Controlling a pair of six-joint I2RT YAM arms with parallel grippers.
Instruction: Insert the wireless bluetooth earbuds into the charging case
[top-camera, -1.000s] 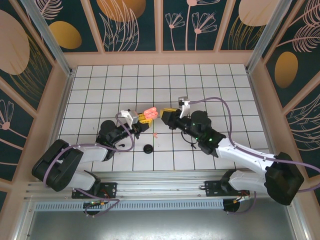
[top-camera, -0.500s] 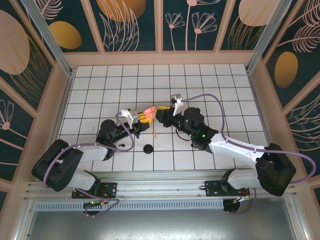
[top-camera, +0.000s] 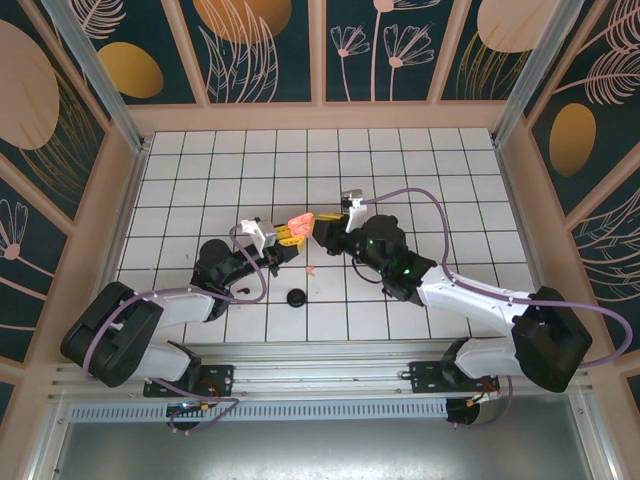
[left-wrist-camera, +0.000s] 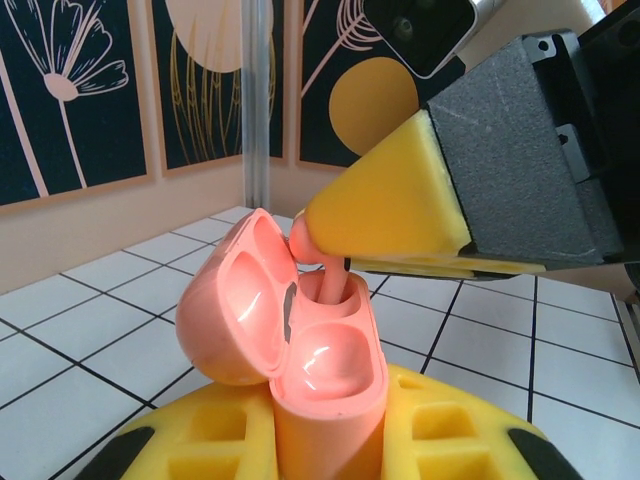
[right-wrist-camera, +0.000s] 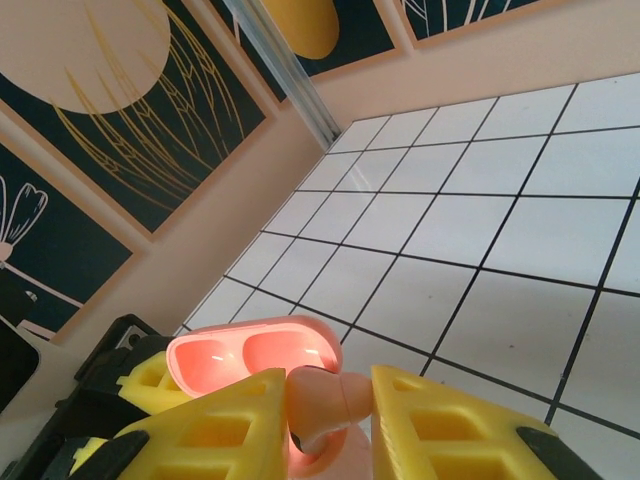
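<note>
In the middle of the overhead view, the left tool (left-wrist-camera: 326, 435) clamps the open pink charging case (left-wrist-camera: 300, 335) upright, and the right tool (right-wrist-camera: 322, 425), pinching a pink earbud (right-wrist-camera: 325, 395), holds it directly above, stem down toward the rear socket.

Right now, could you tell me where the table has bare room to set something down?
Bare: the tile rows along the back wall. Crowded: centre, where left gripper, pink case, earbud and right gripper meet; black disc nearer.
</note>
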